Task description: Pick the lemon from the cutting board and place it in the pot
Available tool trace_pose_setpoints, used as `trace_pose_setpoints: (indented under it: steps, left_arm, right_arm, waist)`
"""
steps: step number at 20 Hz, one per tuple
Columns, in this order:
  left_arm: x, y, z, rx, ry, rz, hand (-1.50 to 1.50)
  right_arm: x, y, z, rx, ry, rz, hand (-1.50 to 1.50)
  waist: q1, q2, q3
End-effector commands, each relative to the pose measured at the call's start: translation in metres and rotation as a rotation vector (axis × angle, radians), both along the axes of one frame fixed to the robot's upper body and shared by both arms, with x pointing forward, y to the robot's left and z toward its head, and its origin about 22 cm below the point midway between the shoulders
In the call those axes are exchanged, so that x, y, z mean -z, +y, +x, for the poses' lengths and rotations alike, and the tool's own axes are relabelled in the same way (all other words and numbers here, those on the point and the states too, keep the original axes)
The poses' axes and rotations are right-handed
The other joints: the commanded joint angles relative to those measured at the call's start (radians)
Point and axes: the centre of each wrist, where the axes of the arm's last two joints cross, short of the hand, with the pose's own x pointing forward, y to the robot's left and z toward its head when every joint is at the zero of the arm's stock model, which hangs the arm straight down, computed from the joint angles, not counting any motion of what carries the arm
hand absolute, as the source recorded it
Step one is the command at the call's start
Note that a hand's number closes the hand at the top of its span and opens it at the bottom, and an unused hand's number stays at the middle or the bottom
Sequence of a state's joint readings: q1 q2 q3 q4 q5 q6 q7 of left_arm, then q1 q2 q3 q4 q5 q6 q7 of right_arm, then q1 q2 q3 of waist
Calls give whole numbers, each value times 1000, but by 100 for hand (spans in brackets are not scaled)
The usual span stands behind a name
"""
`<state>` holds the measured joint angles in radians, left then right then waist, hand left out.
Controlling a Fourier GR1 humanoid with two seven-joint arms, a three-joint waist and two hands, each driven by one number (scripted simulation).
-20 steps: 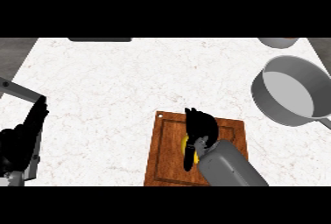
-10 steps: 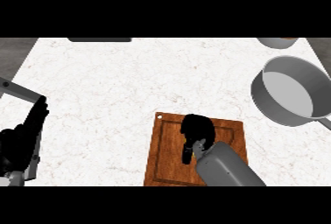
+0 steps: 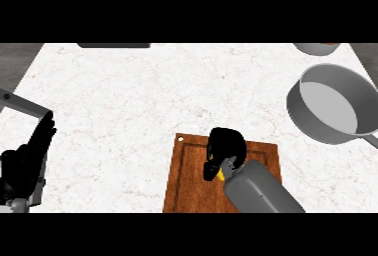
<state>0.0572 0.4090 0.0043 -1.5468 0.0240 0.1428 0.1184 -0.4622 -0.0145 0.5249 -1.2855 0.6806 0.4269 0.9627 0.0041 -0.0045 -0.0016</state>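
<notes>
A brown wooden cutting board (image 3: 189,175) lies at the counter's front middle. My right hand (image 3: 224,146) is over the board with its fingers curled down round the lemon (image 3: 219,173). Only a small yellow sliver of the lemon shows beside the wrist; the hand hides the rest. The grey pot (image 3: 336,109) stands at the right edge, well away from the board, its handle running toward the lower right. My left hand (image 3: 28,160) rests open at the left edge, fingers up.
The white marbled counter (image 3: 148,95) stretches between board and pot. A grey bowl's rim (image 3: 317,48) shows at the top right. A dark flat object (image 3: 114,45) lies at the top edge. A grey bar (image 3: 22,103) crosses the left edge.
My right hand's fingers have curled down over the lemon, hiding most of the yellow that showed before. The left hand has not moved.
</notes>
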Motion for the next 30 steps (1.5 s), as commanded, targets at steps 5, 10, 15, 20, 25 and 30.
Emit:
trace_pose_setpoints:
  steps: [5,10,15,20,25,30]
  left_arm:
    - [-1,-15,15,9,-17,-4,0]
    - [-4,-5,14,-9,-12,-3,0]
    - [-5,5,11,-8,-12,-3,0]
    - [8,6,-6,-14,13,-1,0]
    - [13,1,3,-18,6,2,0]
    - [-10,4,2,-4,-7,-4,0]
  right_arm:
    - [-10,-49,33,269,-178,32,150]
    - [-36,-53,40,358,-372,-52,150]
    - [-78,-33,30,389,-661,-177,150]
    - [-129,-61,32,492,-934,-296,150]
    - [-156,-67,13,555,-1029,-131,150]
    - [-157,-100,7,622,-1096,-109,150]
  waist:
    - [-8,7,2]
    - [-7,3,1]
    - [-12,-3,0]
    - [-14,-6,0]
    - [-14,1,1]
    - [-6,2,2]
